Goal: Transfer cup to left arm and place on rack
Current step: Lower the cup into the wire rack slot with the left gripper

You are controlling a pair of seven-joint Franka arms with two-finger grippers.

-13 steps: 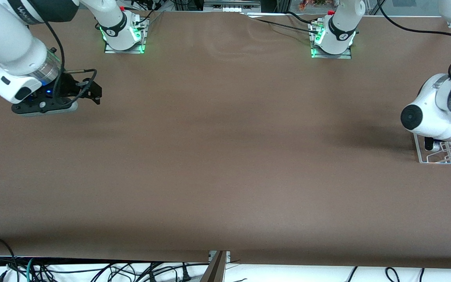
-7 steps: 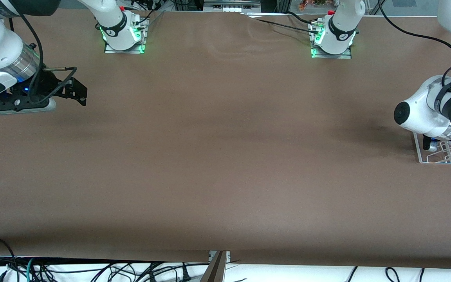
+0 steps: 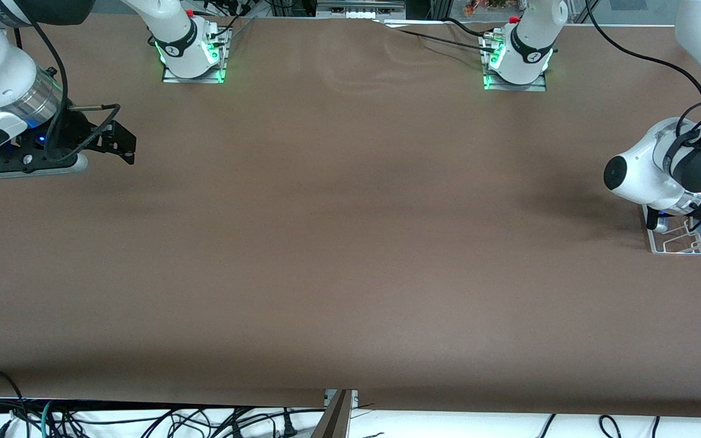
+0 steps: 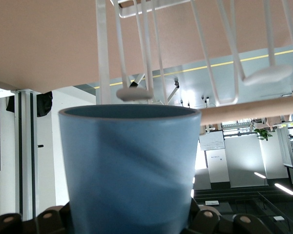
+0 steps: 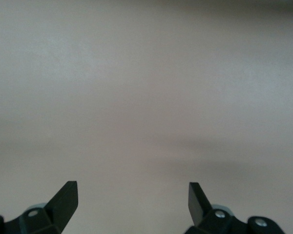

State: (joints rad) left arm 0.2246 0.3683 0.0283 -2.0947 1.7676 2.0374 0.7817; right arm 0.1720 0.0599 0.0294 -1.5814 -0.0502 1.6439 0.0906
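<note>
Our left gripper (image 4: pixel 129 226) is clamped on the cup (image 4: pixel 129 168), low over the rack (image 3: pixel 679 240) at the left arm's end of the counter (image 3: pixel 350 243); vs. a sec ago it has sunk closer, so we judge the handover done and placement imminent. Right gripper (image 5: pixel 132 202), fingers apart & empty, waits over bare counter at the right arm's end. Front view barely shows the cup; left wrist view shows it w/ rack wires and wooden rod (image 4: pixel 254 112) right by its rim.
</note>
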